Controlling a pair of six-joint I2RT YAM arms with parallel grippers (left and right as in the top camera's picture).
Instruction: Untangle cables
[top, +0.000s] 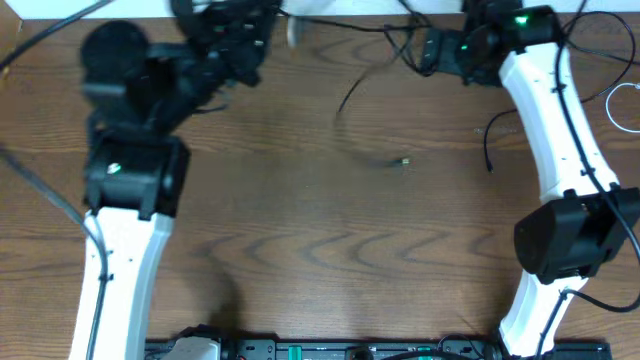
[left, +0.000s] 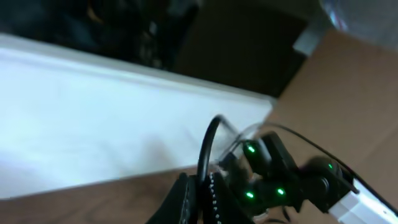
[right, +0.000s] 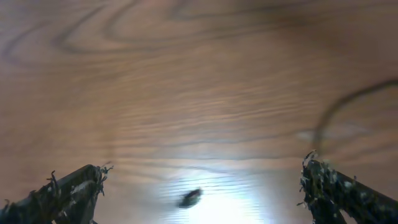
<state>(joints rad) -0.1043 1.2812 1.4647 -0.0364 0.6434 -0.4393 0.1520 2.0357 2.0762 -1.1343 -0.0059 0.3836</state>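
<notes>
A thin black cable (top: 350, 93) hangs in a blurred curve over the far middle of the table, with a small plug end (top: 403, 161) near the centre. My left gripper (top: 258, 42) is at the far edge, shut on a black cable (left: 208, 146) that rises between its fingers (left: 185, 198). At the far right, my right gripper (top: 425, 50) is raised with its jaws wide. In its wrist view the right gripper (right: 204, 168) is open over bare wood, a blurred black cable (right: 339, 109) lying ahead of its right finger. Another short black cable (top: 488, 150) lies beside the right arm.
A white cord loop (top: 620, 100) shows at the right edge. A white wall or ledge (left: 93, 118) runs along the table's far side. The right arm's green-lit wrist (left: 277, 183) is well apart from the left gripper. Equipment lines the near edge (top: 320, 350).
</notes>
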